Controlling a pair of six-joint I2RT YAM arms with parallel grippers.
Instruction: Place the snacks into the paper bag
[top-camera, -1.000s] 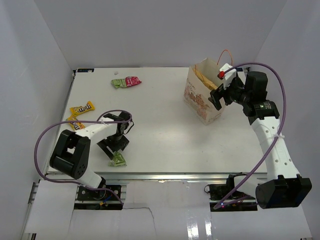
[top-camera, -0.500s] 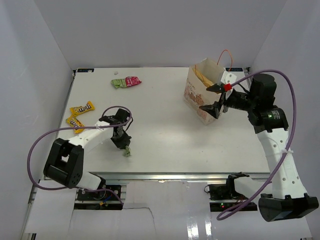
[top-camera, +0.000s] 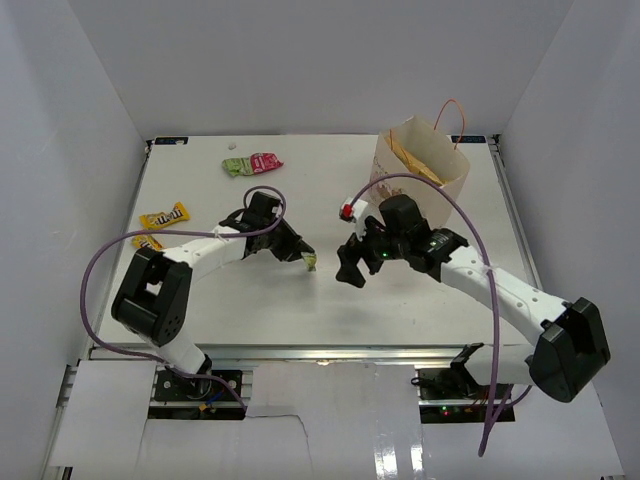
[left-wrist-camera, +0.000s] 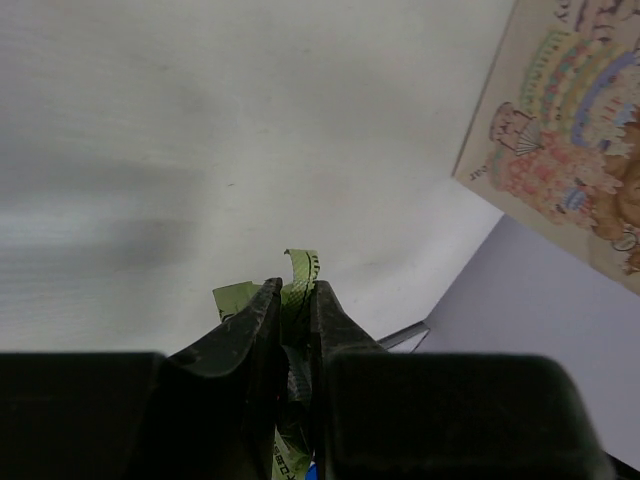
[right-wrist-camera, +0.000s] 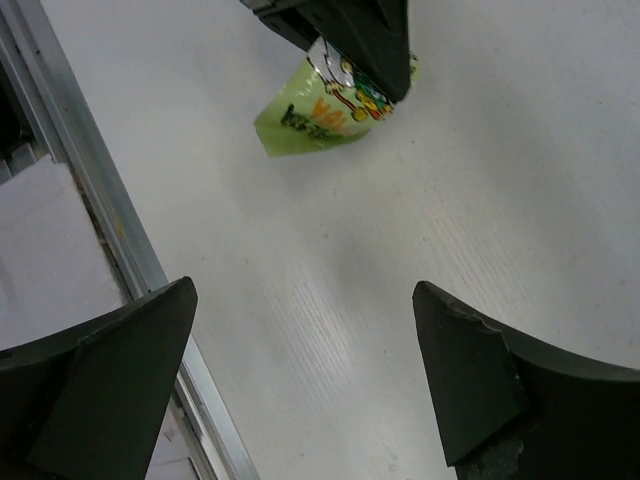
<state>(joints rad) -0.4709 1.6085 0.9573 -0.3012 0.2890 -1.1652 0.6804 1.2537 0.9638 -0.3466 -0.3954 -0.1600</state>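
My left gripper (top-camera: 301, 256) is shut on a pale green snack packet (top-camera: 311, 263) near the table's middle; in the left wrist view the packet (left-wrist-camera: 299, 272) sticks out between the shut jaws of that gripper (left-wrist-camera: 292, 290). My right gripper (top-camera: 349, 268) stands open just right of it, and its wrist view shows the packet (right-wrist-camera: 318, 122) hanging from the left fingers (right-wrist-camera: 360, 30), with nothing in the right gripper (right-wrist-camera: 305, 290). The paper bag (top-camera: 424, 167) stands upright at the back right, a tan chip bag (top-camera: 404, 150) inside it. Its printed side (left-wrist-camera: 575, 140) shows in the left wrist view.
Two yellow M&M's packets (top-camera: 163, 215) (top-camera: 147, 242) lie at the left edge. A green packet (top-camera: 236, 166) and a pink-red one (top-camera: 266, 162) lie at the back. The table's metal front rail (right-wrist-camera: 85, 200) shows at the left of the right wrist view.
The left gripper shut on the pale green packet and carried it right toward the middle. The right arm swung from the paper bag down and left to face it.
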